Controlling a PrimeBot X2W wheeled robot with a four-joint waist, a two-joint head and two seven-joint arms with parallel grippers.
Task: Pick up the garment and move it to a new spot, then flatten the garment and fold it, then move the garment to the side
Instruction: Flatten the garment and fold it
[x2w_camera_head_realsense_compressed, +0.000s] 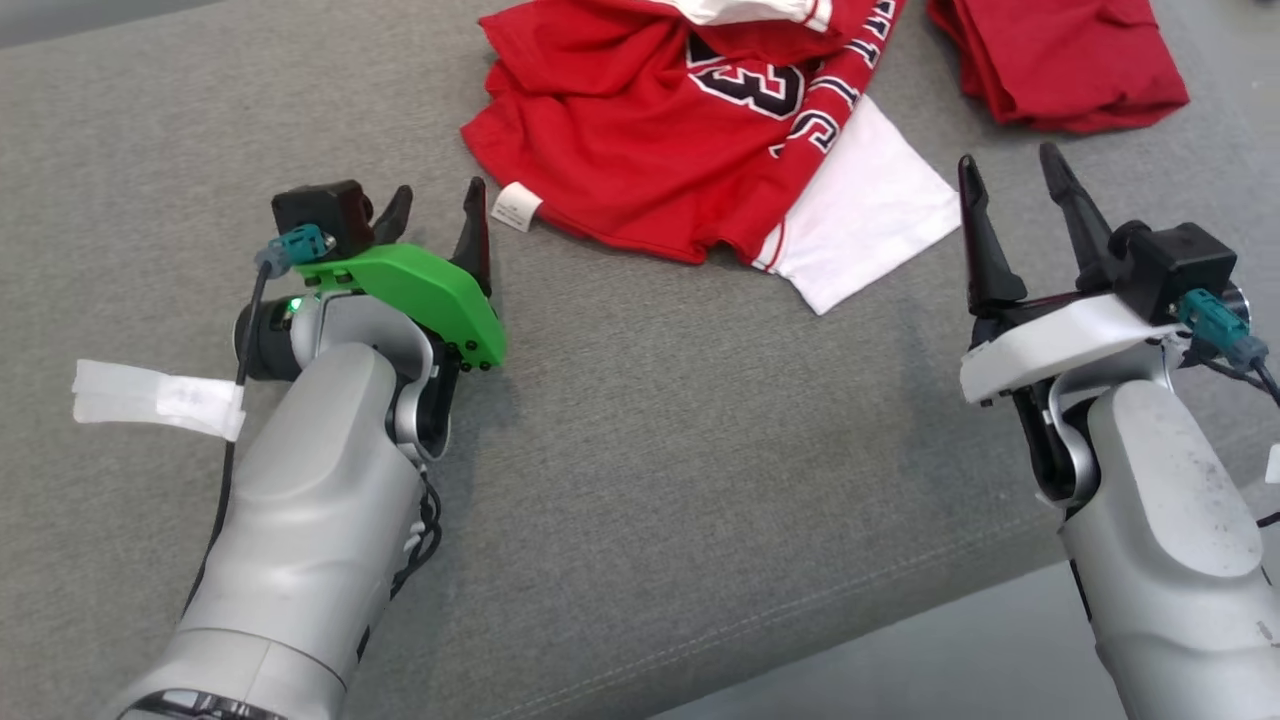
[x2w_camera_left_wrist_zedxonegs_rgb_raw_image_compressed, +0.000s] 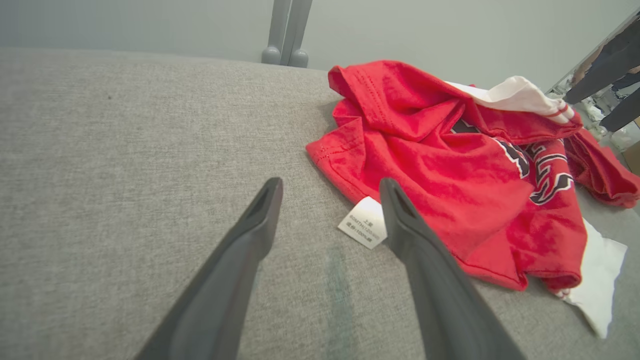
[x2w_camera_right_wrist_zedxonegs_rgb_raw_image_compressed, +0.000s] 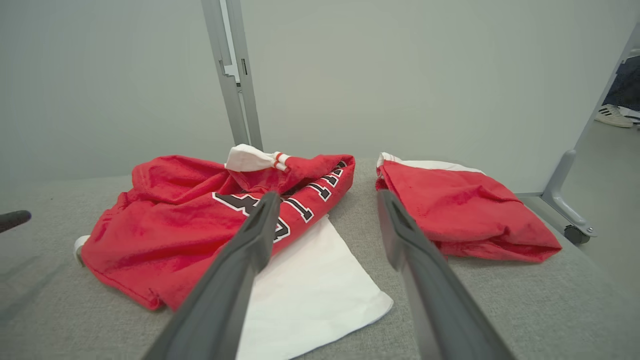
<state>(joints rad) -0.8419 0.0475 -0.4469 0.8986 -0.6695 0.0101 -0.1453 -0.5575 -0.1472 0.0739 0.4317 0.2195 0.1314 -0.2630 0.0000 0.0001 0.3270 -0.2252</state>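
Note:
A crumpled red garment (x2w_camera_head_realsense_compressed: 640, 130) with black-and-white lettering and a white sleeve (x2w_camera_head_realsense_compressed: 860, 215) lies at the far middle of the grey surface (x2w_camera_head_realsense_compressed: 640, 450). In the left wrist view the garment (x2w_camera_left_wrist_zedxonegs_rgb_raw_image_compressed: 450, 185) shows a white care label (x2w_camera_left_wrist_zedxonegs_rgb_raw_image_compressed: 364, 227) at its near hem. From the right wrist the garment (x2w_camera_right_wrist_zedxonegs_rgb_raw_image_compressed: 175, 220) lies ahead to the left. My left gripper (x2w_camera_head_realsense_compressed: 435, 215) stands open just left of the label, holding nothing. My right gripper (x2w_camera_head_realsense_compressed: 1015, 190) is open too, right of the white sleeve, empty.
A second, folded red garment (x2w_camera_head_realsense_compressed: 1060, 60) lies at the far right, also seen as a folded red garment (x2w_camera_right_wrist_zedxonegs_rgb_raw_image_compressed: 465, 210) from the right wrist. A white tape strip (x2w_camera_head_realsense_compressed: 155, 397) is attached to my left arm's cable. The surface's front edge (x2w_camera_head_realsense_compressed: 900, 620) runs across the lower right. Metal frame posts (x2w_camera_right_wrist_zedxonegs_rgb_raw_image_compressed: 232, 75) stand behind.

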